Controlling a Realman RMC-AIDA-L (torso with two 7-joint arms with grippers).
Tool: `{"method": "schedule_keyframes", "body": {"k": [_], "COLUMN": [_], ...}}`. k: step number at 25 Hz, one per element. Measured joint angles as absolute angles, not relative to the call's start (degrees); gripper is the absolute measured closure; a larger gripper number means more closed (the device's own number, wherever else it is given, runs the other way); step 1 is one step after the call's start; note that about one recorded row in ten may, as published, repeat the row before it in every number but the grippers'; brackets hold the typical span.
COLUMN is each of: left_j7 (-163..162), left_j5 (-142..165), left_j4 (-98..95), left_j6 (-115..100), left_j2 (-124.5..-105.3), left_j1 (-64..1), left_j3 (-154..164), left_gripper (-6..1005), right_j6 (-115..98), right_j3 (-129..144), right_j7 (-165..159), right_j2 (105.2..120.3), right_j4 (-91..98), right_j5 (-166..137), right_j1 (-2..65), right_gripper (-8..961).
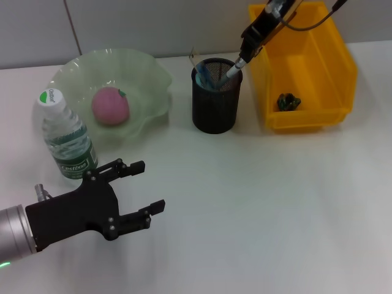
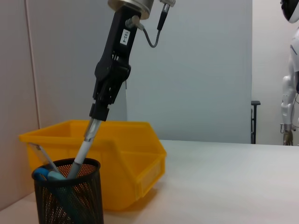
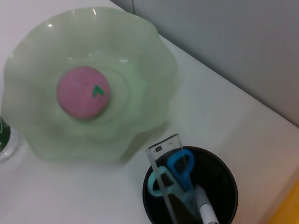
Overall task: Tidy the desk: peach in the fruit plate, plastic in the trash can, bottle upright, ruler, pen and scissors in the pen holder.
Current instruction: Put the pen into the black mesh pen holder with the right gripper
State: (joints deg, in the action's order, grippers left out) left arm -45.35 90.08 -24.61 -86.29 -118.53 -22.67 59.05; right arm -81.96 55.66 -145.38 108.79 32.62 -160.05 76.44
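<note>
White desk point(image 1: 257, 202); pen point(image 1: 233, 71) under right gripper point(image 1: 243, 60)

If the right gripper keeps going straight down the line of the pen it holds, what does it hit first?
Most likely the pen holder: the right gripper points down along the pen into its mouth, where scissors and ruler already stand.

White tabletop point(image 1: 257, 202) filling the lower frame, grey wall point(image 1: 153, 24) along the top, a second white robot point(image 2: 290, 93) at the right edge

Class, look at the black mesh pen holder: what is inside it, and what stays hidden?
Inside the pen holder stand blue-handled scissors, a clear ruler and a pen held by the right gripper. Their lower ends and the holder's bottom are hidden.
</note>
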Motion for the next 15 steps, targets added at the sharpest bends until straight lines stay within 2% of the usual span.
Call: {"method": "schedule_keyframes", "body": {"k": [15], "left_j7": [-45.4], "left_j5": [90.1], "left_j4": [-24.5], "left_j6": [-86.7], "left_j2": [-118.49], "left_j1": [-22.7], "left_j3": [59.3], "left_gripper": [216], "right_j6": [-78.2], "right_j3": [55.8], "right_j7": [-147.6], "right_j2": [112.34], "right_j4": [32.4], "right_j5": [-165.8], "right_j1": [76.7], "right_gripper": [835]}}
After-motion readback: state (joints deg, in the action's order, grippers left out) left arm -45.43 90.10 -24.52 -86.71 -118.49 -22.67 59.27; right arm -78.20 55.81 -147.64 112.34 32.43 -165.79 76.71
